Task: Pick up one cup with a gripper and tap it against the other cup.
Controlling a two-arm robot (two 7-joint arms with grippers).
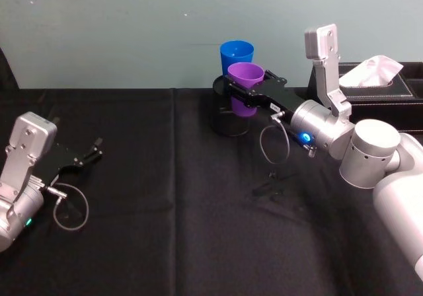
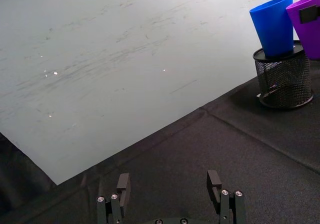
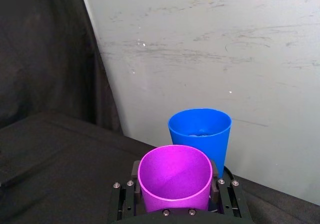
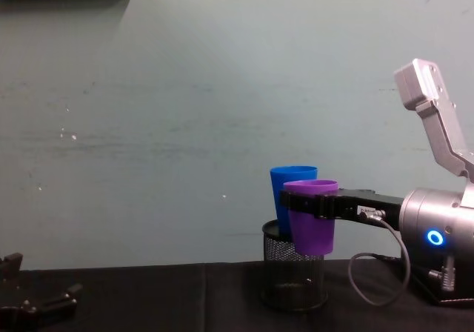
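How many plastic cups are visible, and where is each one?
2. The purple tapered plastic cup is held by the right claw; the blue tapered plastic cup stands in the black mesh pen holder.

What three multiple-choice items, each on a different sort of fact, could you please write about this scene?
1. Where does the blue cup stand? A on the floor; B in the black mesh holder; C on a shelf.
2. How many cups are there? A one; B two; C four.
3. The right gripper is: A open and empty; B shut on a pen; C shut on the purple cup.
Answers: 1 B, the left wrist view shows its base inside the mesh rim. 2 B, one blue and one purple. 3 C, it clamps the purple cup, held above the table. The left gripper rests open at the table's left.
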